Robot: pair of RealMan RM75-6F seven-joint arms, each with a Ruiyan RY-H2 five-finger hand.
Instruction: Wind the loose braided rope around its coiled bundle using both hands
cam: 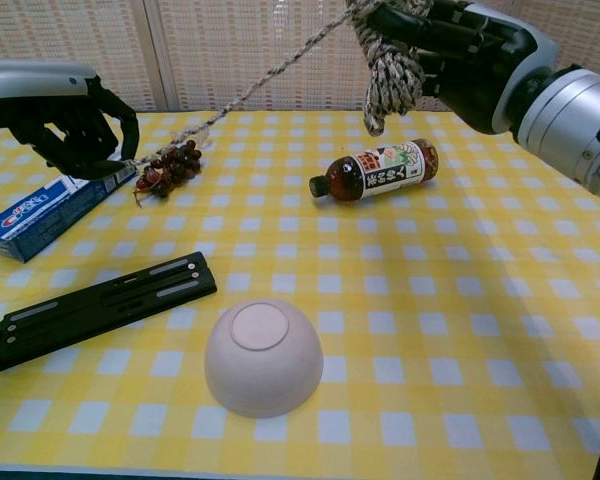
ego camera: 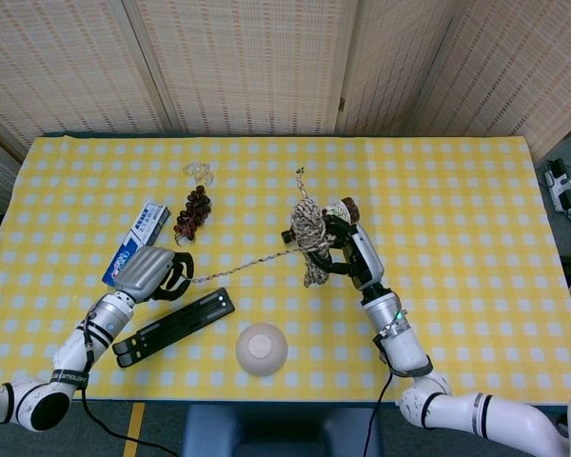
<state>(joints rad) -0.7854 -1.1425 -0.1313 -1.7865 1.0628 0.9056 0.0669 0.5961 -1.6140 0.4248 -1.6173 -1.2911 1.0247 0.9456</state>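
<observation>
rope bundle (ego camera: 311,231) gripped by right hand (ego camera: 347,249); left hand (ego camera: 148,271) pinches the loose end (taut).

In the chest view the top of the coiled rope bundle (cam: 392,60) runs off the upper edge, as does part of the right hand (cam: 460,50) gripping it. The black rail (cam: 90,310) is cut at nine o'clock. The left hand's (cam: 70,130) fingertips hide the rope's end.

Right robot hand (ego camera: 347,249) grips the coiled bundle (ego camera: 310,234); left robot hand (ego camera: 150,273) pinches its loose strand (ego camera: 240,269).
</observation>
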